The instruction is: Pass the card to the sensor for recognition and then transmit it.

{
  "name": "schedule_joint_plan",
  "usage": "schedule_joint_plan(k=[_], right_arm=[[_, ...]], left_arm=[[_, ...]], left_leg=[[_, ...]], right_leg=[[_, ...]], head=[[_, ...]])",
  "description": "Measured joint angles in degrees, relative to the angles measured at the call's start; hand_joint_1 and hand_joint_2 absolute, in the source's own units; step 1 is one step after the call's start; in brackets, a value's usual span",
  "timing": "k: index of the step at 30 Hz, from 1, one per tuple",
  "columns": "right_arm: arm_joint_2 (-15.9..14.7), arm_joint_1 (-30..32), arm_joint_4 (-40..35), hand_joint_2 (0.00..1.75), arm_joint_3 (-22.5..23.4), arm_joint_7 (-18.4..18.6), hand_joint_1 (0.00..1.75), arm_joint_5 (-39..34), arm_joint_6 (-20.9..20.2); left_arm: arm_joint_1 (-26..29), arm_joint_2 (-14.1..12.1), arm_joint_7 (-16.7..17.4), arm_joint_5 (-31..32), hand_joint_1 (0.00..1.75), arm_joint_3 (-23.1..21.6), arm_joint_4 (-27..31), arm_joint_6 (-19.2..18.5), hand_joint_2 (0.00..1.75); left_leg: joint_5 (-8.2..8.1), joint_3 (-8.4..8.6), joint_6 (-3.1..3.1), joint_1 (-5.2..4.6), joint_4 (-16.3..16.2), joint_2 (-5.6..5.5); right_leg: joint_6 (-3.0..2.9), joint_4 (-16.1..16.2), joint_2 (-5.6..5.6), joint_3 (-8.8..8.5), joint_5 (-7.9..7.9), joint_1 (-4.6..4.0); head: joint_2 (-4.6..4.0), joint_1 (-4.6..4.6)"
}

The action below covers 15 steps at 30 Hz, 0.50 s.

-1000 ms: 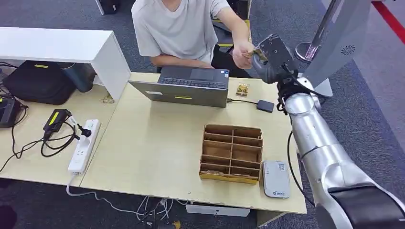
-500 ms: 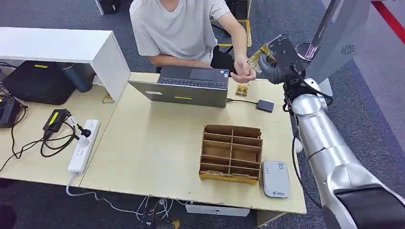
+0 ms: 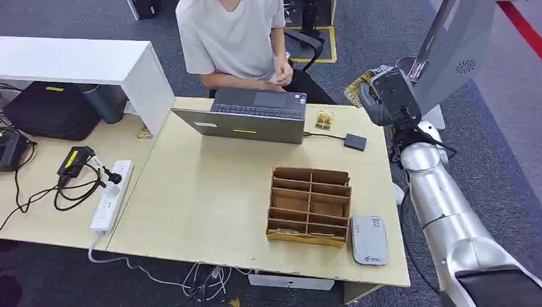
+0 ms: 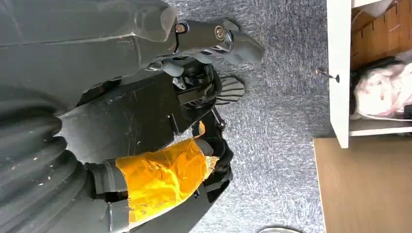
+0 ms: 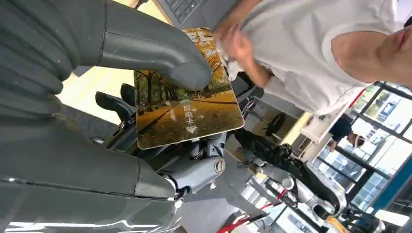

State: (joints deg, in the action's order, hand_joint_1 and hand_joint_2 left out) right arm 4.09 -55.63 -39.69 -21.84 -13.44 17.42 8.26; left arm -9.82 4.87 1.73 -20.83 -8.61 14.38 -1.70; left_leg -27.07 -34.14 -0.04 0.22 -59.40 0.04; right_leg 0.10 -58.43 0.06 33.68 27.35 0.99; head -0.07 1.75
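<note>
The robot's right hand (image 3: 387, 96) was up in the air, just past the far right corner of the table (image 3: 211, 204). It held the card (image 5: 187, 109), with its thick thumb pressed on top of the card and its dark fingers under it. The card had a picture of yellow trees and a road on it. In the head view a bit of the card poked out beside the hand, over the floor.

The left hand (image 4: 204, 111) hung down over the grey carpet. Its fingers were curled in with nothing in them.

A person in a light shirt (image 3: 233, 38) sat behind the far edge of the table, with one hand (image 3: 281, 71) held near the chest. An open laptop (image 3: 252, 115) sat by the far edge. Another small card (image 3: 325, 119) lay flat to the right of it, and a small black box (image 3: 355, 142) on a wire lay near the far right corner. A brown box with many slots (image 3: 310, 206) stood near the front edge. A grey sensor (image 3: 369, 240) lay just beside it, at the front right corner.
</note>
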Motion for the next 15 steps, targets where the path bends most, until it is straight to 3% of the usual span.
schedule_joint_plan(k=[6, 15], right_arm=[[-1.96, 2.7, -3.64, 1.75, -0.46, -2.2, 1.75, -0.48, -0.04], [-9.84, 17.26, -17.43, 1.75, -0.28, -7.76, 1.75, -2.3, 0.11]], left_arm=[[0.51, 0.0, -1.29, -0.72, 0.0, 0.63, 0.0, -0.33, 1.75], [3.09, -0.63, -4.33, -1.75, 0.0, 2.25, 0.0, -1.68, 1.75]], left_leg=[[0.0, 0.02, -0.01, 0.01, 0.0, -0.01], [-0.15, -0.02, -0.03, 0.0, 0.0, -0.07]], right_leg=[[0.0, 0.01, -0.03, -0.01, 0.0, -0.01], [0.03, 0.13, -0.08, -0.04, 0.03, 0.0]], head=[[0.0, 0.0], [0.0, 0.0]])
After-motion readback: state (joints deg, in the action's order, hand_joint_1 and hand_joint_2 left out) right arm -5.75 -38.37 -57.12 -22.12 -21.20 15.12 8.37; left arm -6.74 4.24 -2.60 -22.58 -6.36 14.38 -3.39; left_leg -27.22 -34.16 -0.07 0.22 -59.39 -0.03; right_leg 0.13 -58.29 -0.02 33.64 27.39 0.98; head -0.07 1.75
